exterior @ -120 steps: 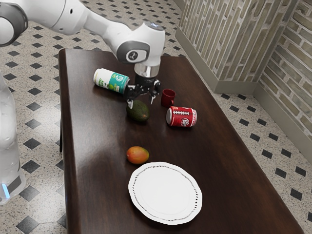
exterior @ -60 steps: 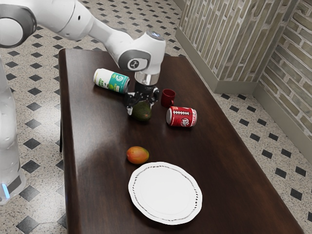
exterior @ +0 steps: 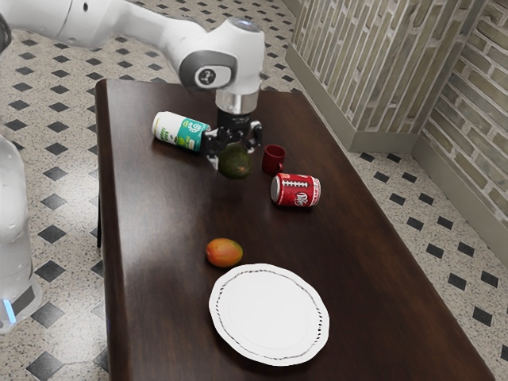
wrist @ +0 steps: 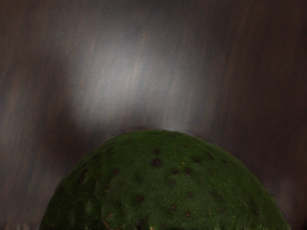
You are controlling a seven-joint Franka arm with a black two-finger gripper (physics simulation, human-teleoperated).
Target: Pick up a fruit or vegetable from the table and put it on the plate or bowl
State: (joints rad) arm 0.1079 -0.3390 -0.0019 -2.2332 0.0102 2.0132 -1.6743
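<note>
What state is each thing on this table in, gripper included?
avocado: held clear of the table.
gripper: shut on the avocado.
white bottle: lying on its side.
soda can: lying on its side.
red cup: upright.
mango: resting on the table.
plate: empty.

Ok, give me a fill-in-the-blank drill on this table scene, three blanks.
1. The gripper is shut on the dark green ____.
2. The red soda can lies on its ____.
3. The orange mango lies on the table close to the white ____.
Missing words: avocado; side; plate.
</note>
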